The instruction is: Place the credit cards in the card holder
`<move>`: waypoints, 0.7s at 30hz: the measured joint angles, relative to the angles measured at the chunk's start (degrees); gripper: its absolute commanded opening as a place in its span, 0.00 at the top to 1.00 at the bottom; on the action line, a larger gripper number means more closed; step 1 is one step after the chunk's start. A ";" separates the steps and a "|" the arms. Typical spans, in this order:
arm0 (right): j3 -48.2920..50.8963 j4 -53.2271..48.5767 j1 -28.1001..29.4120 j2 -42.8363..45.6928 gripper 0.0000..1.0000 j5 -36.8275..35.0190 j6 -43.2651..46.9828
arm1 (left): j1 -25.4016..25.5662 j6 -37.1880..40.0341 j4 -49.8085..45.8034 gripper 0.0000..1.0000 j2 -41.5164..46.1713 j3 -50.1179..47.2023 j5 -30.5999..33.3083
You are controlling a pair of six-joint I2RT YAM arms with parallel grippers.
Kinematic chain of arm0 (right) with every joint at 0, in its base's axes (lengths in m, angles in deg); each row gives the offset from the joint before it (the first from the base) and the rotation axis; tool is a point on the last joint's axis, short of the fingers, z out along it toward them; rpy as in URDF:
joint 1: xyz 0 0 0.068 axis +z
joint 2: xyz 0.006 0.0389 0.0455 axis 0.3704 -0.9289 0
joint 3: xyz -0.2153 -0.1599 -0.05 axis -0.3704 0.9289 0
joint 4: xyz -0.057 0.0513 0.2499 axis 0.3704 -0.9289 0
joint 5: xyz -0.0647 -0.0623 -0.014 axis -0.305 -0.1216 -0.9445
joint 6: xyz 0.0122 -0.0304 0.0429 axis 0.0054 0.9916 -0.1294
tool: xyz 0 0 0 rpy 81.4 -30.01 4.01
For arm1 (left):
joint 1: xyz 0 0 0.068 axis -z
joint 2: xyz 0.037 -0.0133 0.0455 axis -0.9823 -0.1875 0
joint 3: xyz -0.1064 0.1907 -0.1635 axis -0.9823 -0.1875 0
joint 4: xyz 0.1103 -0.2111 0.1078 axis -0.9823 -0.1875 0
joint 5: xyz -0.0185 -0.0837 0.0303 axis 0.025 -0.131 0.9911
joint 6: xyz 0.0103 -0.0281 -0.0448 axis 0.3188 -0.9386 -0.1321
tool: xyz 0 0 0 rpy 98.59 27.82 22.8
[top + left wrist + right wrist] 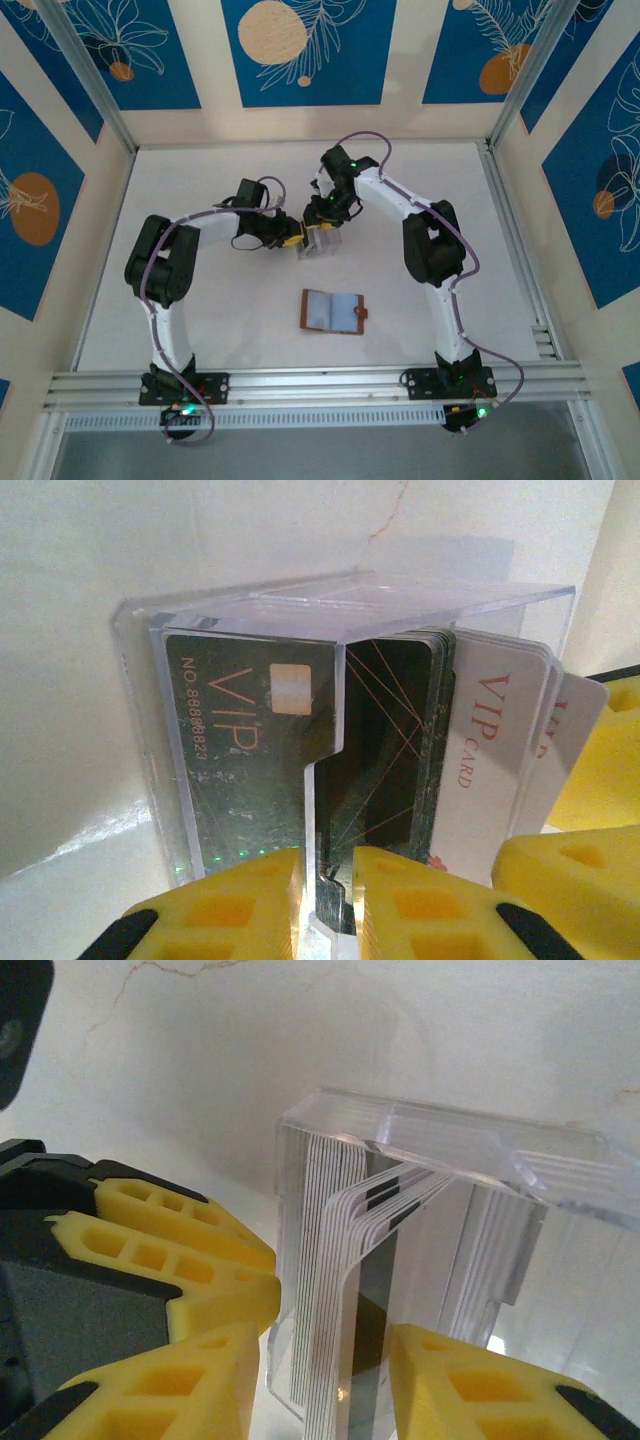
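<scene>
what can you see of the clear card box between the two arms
The clear card box looks like transparent acrylic, standing upright on the white table, its front wall notched. It holds dark and white VIP cards, some fanned outward. The left end effector pinches its lower front edge; the right end effector straddles the card edges.

- left arm [165, 300] and right arm [452, 300]: white links with chunky black joint housings
- a purplish cable runs loosely along each one
- black bases at the bottom of the top view, with little green lights glowing
- left gripper [328, 890] and right gripper [325, 1360]: bright yellow plastic fingers with moulded cut-out pockets and black mounts behind
</scene>
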 measured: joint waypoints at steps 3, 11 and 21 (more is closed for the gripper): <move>0.02 -0.02 0.00 0.44 0.61 0.11 0.00 | 0.00 0.00 0.00 0.80 0.00 0.00 0.00; 0.02 -0.04 -0.33 1.07 0.67 0.48 0.00 | 0.00 0.00 0.00 0.80 0.00 0.00 0.00; 0.17 -0.04 -0.79 1.11 0.77 0.39 -0.28 | 0.00 0.00 0.00 0.80 0.00 0.00 0.00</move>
